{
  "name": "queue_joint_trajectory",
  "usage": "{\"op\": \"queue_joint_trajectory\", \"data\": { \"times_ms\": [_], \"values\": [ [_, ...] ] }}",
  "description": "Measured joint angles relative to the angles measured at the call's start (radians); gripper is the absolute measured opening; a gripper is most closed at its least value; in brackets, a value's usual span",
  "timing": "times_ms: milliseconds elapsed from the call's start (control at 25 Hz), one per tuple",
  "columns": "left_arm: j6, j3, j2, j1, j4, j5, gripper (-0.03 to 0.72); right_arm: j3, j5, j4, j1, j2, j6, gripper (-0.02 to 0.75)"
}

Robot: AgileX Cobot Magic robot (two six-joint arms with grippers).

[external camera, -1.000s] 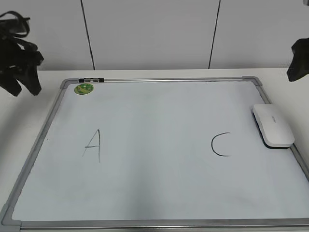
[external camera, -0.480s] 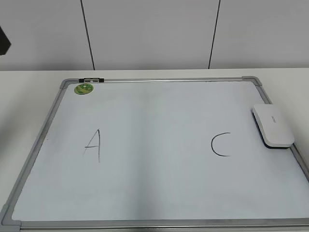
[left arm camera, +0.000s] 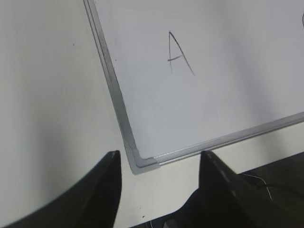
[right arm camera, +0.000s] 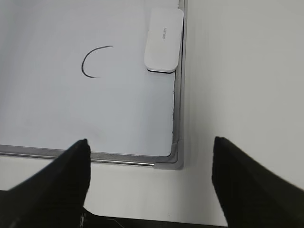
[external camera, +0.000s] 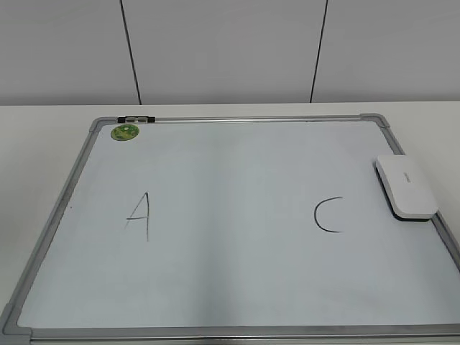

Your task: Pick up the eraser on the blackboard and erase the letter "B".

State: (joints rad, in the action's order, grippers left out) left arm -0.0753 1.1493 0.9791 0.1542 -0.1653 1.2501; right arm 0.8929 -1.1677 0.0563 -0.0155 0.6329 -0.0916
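Note:
The blackboard point(external camera: 237, 287) is a white board with a grey frame lying flat on the table. The white eraser point(external camera: 406, 187) lies on its right edge; it also shows in the right wrist view point(right arm camera: 164, 39). I see a handwritten "A" point(external camera: 139, 215) and a "C" point(external camera: 328, 215); no letter "B" shows between them. Neither gripper shows in the exterior view. My left gripper point(left arm camera: 160, 159) is open and empty above the board's near left corner point(left arm camera: 138, 160). My right gripper point(right arm camera: 150, 145) is open and empty above the near right corner point(right arm camera: 175, 160).
A small round green magnet point(external camera: 124, 131) sits at the board's far left corner beside a dark clip point(external camera: 136, 118) on the frame. White table point(external camera: 43, 144) surrounds the board. A grey panelled wall stands behind.
Both arms have left the exterior view: the left one was at the far left and the right one at the far right edge a second ago. The eraser and letters have not moved.

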Motion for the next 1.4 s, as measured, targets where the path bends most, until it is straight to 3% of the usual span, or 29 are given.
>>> {"op": "queue_joint_trajectory", "data": {
  "times_ms": [320,720,1400],
  "values": [
    [0.000,-0.287,-0.339,0.000,0.005,-0.036,0.389,-0.172,-0.011,-0.013,0.000,-0.281,0.031,0.589],
    [0.002,-0.601,-0.578,0.002,0.055,-0.157,0.389,-0.356,-0.086,-0.131,0.000,-0.433,0.114,0.589],
    [0.043,-0.638,-0.593,0.002,0.105,-0.162,0.389,-0.405,0.028,-0.130,0.000,-0.433,0.124,0.588]
  ]
}}
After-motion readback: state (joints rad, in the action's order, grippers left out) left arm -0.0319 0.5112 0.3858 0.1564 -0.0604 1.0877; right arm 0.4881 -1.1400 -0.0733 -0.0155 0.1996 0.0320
